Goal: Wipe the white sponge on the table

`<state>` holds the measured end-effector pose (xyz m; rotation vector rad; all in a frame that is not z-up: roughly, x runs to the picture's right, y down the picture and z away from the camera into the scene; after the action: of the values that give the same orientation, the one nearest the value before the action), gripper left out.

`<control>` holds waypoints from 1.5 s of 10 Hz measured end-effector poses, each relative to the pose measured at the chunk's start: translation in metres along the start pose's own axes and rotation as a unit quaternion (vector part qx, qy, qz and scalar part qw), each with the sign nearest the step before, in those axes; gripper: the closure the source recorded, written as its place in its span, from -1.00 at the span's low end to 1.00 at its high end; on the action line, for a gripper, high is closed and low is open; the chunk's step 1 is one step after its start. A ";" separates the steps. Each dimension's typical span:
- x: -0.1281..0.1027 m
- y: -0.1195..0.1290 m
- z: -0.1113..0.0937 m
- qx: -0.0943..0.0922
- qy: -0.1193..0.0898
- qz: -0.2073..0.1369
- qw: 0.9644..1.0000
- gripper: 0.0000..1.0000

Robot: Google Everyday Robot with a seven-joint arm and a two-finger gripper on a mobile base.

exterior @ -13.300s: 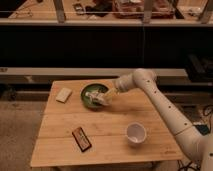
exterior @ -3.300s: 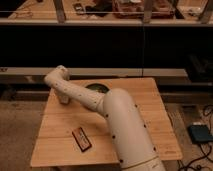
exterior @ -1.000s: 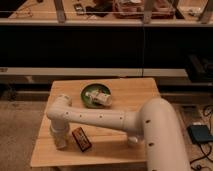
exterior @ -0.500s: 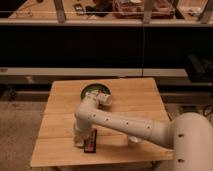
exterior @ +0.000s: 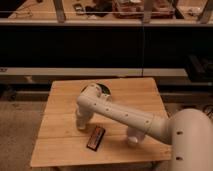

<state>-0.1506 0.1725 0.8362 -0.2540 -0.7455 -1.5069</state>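
At the front, a small dark box (exterior: 96, 137) lies flat on the wooden bench (exterior: 57, 150), just beside the big white arm (exterior: 150, 122). A bit further back, the end effector (exterior: 81, 123) points down on the left side, shut tight on the white sponge (exterior: 80, 128), which touches the bench. Behind the arm's bend sits a green bowl (exterior: 104, 89).

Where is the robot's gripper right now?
In the camera view, the gripper is low over the table, picture-left of the dark flat bar and nearer the camera than the green bowl.
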 end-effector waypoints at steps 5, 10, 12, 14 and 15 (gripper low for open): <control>0.008 -0.100 0.029 0.028 -0.021 -0.105 0.994 1.00; -0.077 -0.160 0.039 0.046 -0.081 -0.228 0.969 1.00; -0.112 -0.150 0.046 0.039 -0.105 -0.237 0.965 1.00; -0.116 -0.114 0.035 0.020 -0.098 -0.195 0.976 1.00; -0.120 -0.086 0.028 0.004 -0.095 -0.165 0.982 1.00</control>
<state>-0.2283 0.2779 0.7627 -0.2801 -0.9812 -1.8087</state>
